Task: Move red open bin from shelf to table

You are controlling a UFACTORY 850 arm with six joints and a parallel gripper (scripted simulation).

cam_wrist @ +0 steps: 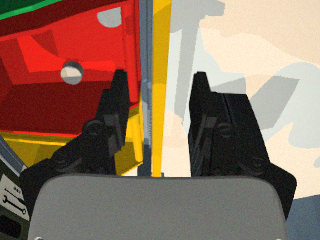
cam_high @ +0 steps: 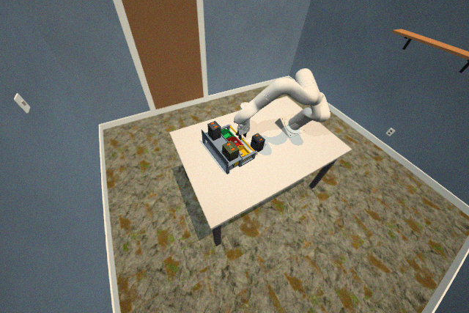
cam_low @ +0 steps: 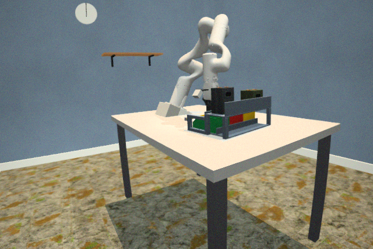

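The red open bin (cam_high: 235, 139) (cam_low: 236, 118) (cam_wrist: 60, 60) sits in the grey shelf (cam_high: 215, 149) (cam_low: 246, 104) between a green bin (cam_high: 227, 134) (cam_low: 207, 122) and a yellow bin (cam_high: 245, 151) (cam_low: 249, 116) (cam_wrist: 40, 140). Small grey parts (cam_wrist: 71, 71) lie in the red bin. My gripper (cam_high: 239, 135) (cam_wrist: 159, 86) is open and points down at the shelf's front edge. One finger is inside the red bin and the other is outside over the table (cam_wrist: 267, 14). The bin's front wall, the grey rail (cam_wrist: 146, 40) and a yellow strip (cam_wrist: 162, 27) stand between the fingers, with a gap showing.
A black box (cam_high: 214, 130) (cam_low: 222, 98) and an olive box (cam_high: 230, 151) (cam_low: 251, 93) stand on the shelf's top. Another black box (cam_high: 258, 141) stands on the table (cam_high: 264, 180) (cam_low: 210, 153) close to the shelf's front. The arm's base (cam_high: 292, 129) (cam_low: 166, 109) is behind.
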